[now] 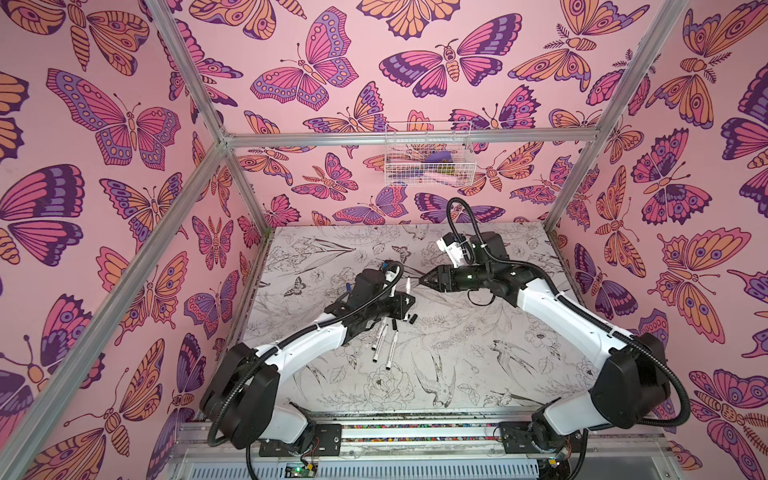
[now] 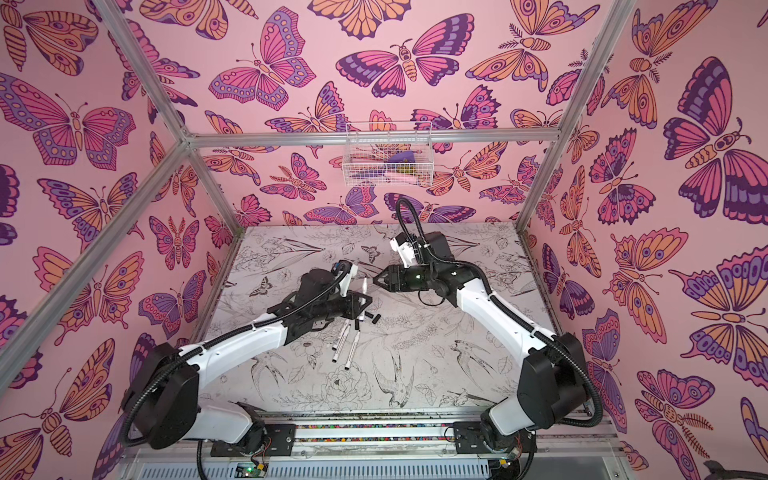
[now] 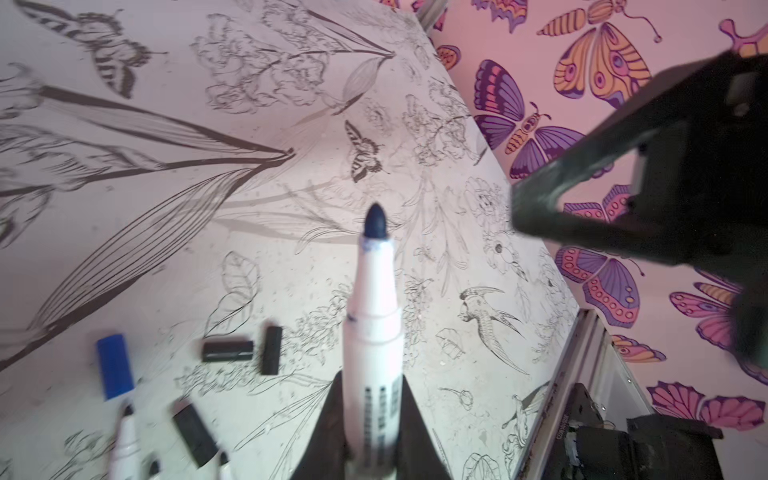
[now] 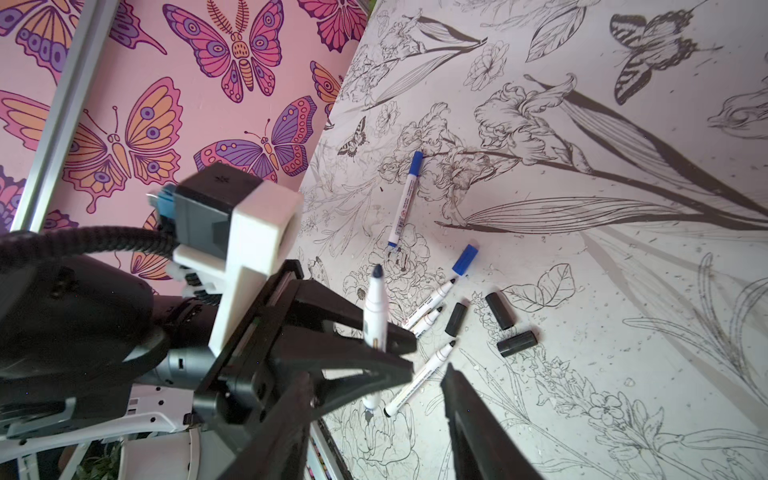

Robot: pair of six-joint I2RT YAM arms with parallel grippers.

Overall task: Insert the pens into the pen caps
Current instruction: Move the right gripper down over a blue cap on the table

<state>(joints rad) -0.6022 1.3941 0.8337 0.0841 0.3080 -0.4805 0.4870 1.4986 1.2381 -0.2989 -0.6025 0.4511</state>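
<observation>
1. Claw on my left arm (image 4: 409, 355) is clamped on an uncapped pen (image 3: 374, 316), dark tip up, above the table (image 4: 602, 332)
2. My right claw (image 1: 424, 279) faces it, spread apart, empty
3. I see loose pens (image 4: 419, 379) and black caps (image 4: 500, 309) lying below

The gripped pen (image 3: 374, 324) has a smooth, faintly glossy white plastic barrel; the black caps (image 3: 227, 351) are matt plastic. The worktop (image 1: 478, 340) looks like matt printed paper, scuffed.

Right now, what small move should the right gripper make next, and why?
Probably lower the right gripper to the blue cap and grasp it: that gripper is open and empty, while the left gripper holds an uncapped pen that looks blue-tipped.
</observation>
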